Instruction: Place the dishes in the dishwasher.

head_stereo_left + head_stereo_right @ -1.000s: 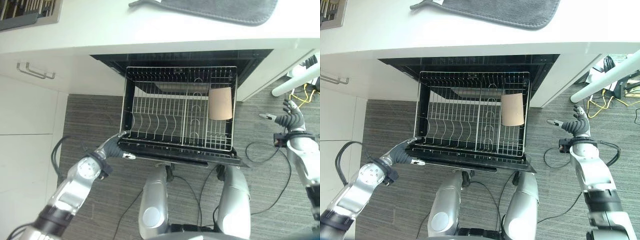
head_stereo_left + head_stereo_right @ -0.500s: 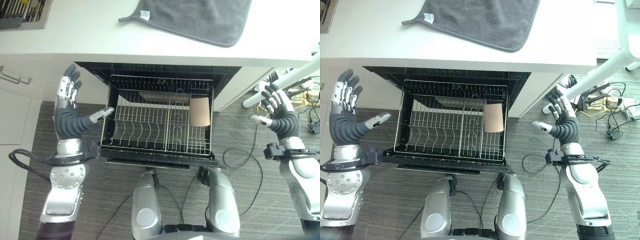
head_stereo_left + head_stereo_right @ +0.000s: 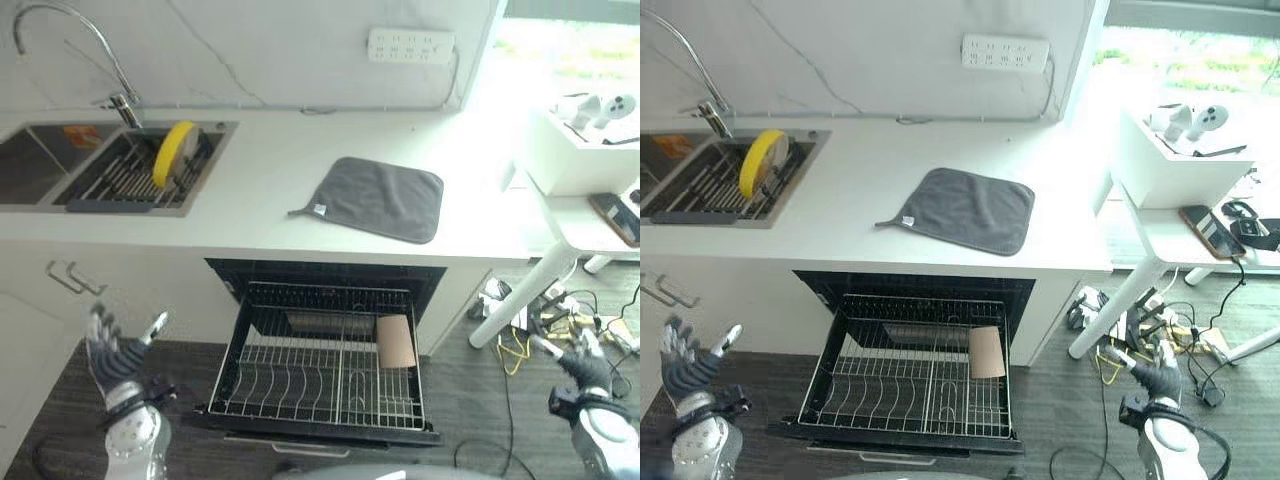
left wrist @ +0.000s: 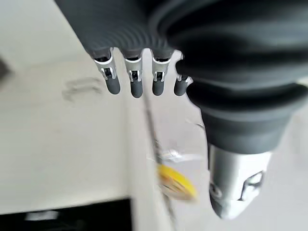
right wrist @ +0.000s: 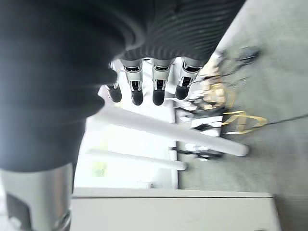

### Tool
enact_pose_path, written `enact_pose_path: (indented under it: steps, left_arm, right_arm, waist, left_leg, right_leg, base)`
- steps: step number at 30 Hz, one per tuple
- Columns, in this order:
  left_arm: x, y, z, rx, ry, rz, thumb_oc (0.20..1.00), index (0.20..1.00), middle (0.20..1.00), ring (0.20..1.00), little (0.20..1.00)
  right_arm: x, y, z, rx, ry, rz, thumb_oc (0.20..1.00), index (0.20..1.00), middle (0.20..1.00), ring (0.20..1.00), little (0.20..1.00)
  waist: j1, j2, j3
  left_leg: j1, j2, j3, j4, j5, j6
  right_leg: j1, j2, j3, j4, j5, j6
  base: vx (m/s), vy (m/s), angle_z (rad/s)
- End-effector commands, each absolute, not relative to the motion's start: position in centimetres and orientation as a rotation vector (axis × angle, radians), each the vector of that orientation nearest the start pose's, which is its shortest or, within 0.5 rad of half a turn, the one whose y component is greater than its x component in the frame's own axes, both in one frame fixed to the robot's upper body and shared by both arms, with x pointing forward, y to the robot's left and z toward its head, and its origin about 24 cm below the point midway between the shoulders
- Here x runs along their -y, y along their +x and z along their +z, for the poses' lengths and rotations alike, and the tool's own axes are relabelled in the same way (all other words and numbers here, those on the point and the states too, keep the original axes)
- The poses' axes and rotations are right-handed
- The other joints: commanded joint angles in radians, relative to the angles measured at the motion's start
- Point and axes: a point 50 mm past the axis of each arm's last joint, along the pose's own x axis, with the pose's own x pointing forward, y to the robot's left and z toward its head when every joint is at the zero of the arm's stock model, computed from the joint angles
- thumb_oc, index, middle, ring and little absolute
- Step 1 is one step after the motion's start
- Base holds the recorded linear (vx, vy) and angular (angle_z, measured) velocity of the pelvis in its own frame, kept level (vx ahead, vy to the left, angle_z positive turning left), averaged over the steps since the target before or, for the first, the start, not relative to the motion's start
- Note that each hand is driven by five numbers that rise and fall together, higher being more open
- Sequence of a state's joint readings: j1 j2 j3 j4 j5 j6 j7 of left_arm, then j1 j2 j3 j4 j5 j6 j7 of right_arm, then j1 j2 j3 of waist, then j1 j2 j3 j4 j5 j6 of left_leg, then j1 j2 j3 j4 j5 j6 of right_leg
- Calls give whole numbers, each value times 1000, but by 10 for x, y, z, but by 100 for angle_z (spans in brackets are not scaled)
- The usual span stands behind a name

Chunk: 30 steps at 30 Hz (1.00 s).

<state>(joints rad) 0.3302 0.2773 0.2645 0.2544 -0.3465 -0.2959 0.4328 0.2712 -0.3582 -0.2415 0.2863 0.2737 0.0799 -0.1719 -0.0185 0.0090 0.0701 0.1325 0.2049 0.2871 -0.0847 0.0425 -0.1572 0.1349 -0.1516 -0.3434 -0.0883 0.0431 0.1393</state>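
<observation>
A round yellow plate (image 3: 176, 153) stands on edge in the ribbed metal sink rack (image 3: 130, 175) at ten o'clock, under a curved chrome tap (image 3: 70, 45). A soft grey cloth (image 3: 375, 198) with a small white tag, its print too small to read, lies flat on the smooth white table (image 3: 260, 215). Below, the dishwasher (image 3: 325, 365) is open, its wire rack (image 3: 315, 375) pulled out, with a tan cylindrical cup (image 3: 396, 341) lying at its right. The left hand (image 3: 115, 352) at seven o'clock and the right hand (image 3: 583, 366) at four o'clock hang over the floor, fingers spread apart, holding nothing.
</observation>
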Motion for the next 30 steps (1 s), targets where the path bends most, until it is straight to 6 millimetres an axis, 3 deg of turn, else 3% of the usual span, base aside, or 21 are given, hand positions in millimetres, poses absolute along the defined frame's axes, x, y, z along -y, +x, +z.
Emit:
enact_pose_path:
  steps: [1,6,11,14,15,18,20,22,25,27,28,29,30]
  left_arm:
    - [-331,152,25,47,64,857,1000,1000,1000,1000,1000]
    - [-342,123,-30,-186,-1,1008,1000,1000,1000,1000,1000]
    - [-349,92,-63,-394,56,1125,1000,1000,1000,1000,1000]
    - [-345,50,-99,-698,20,1209,1000,1000,1000,1000,1000]
    - [-340,25,-116,-870,-84,1266,1000,1000,1000,1000,1000]
    - [-296,-45,-150,-1360,-448,1277,1000,1000,1000,1000,1000]
    - [-280,-46,-155,-1510,-523,1179,1000,1000,1000,1000,1000]
    - [-264,-43,-160,-1551,-616,1127,1000,1000,1000,1000,1000]
    - [-246,-33,-164,-1592,-719,1057,1000,1000,1000,1000,1000]
    - [-244,-22,-165,-1595,-733,1024,1000,1000,1000,1000,1000]
    - [-246,-9,-164,-1578,-747,1009,1000,1000,1000,1000,1000]
    - [-255,21,-160,-1530,-744,958,1000,1000,1000,1000,1000]
    - [-261,39,-156,-1506,-716,924,1000,1000,1000,1000,1000]
  right_arm:
    - [319,172,-8,-371,-161,-546,1000,1000,1000,1000,1000]
    - [329,142,-61,-649,-96,-624,1000,1000,1000,1000,1000]
    - [332,105,-97,-855,-31,-689,1000,1000,1000,1000,1000]
    - [325,78,-119,-980,44,-700,1000,1000,1000,1000,1000]
    - [322,71,-126,-1028,69,-687,1000,1000,1000,1000,1000]
    - [309,58,-141,-1145,86,-634,1000,1000,1000,1000,1000]
    - [304,47,-145,-1229,40,-585,1000,1000,1000,1000,1000]
    - [306,49,-145,-1294,-17,-532,1000,1000,1000,1000,1000]
    - [316,49,-141,-1298,6,-604,1000,1000,1000,1000,1000]
    - [323,49,-138,-1299,13,-616,1000,1000,1000,1000,1000]
    - [329,54,-135,-1286,11,-614,1000,1000,1000,1000,1000]
    - [339,64,-128,-1237,9,-630,1000,1000,1000,1000,1000]
    - [339,67,-127,-1217,4,-626,1000,1000,1000,1000,1000]
  waist:
    - [-1,-27,75]
    - [16,-30,59]
    - [27,-33,53]
    - [34,-30,49]
    - [35,-29,45]
    - [20,-23,25]
    - [11,-14,20]
    - [28,-10,32]
    - [29,-17,59]
    - [20,-21,69]
    - [10,-22,79]
    - [-18,-21,99]
    - [-26,-27,110]
  left_leg:
    - [-31,51,29,-3,-4,-4]
    - [-2,47,24,-3,-17,-3]
    - [4,42,9,-3,-25,1]
    - [8,42,-2,-3,-29,3]
    - [10,42,-5,-3,-29,4]
    - [-2,50,-6,-3,-14,3]
    - [-11,57,-5,-3,-6,-4]
    - [3,48,-109,-3,-16,-4]
    - [-38,139,-99,157,65,-30]
    - [-43,155,-106,215,63,-26]
    - [-34,137,-127,235,10,-18]
    - [-4,118,-82,235,-105,-3]
    - [-16,108,-60,264,-146,1]
  right_leg:
    - [19,-32,-33,13,-86,-24]
    - [46,-36,-57,1,-81,-19]
    - [50,-37,-64,1,-76,-14]
    - [49,-32,-60,1,-77,-11]
    - [47,-29,-56,1,-78,-11]
    - [24,-16,-27,1,-76,-13]
    - [16,-18,-9,1,-73,-10]
    - [6,-24,45,1,-69,-11]
    - [1,-58,61,1,-51,-13]
    - [-4,-80,70,1,-35,-5]
    - [-17,-110,93,1,-9,16]
    - [-52,-193,115,1,58,75]
    - [-58,-235,116,1,91,95]
  base:
    - [44,2,1]
    - [49,-2,2]
    - [6,-42,2]
    - [-5,-108,4]
    - [11,-129,10]
    - [47,-130,7]
    - [8,8,8]
    - [-74,217,8]
    - [-171,493,-32]
    - [-149,580,-7]
    - [-158,892,23]
    - [-164,993,-2]
    - [-134,1104,16]
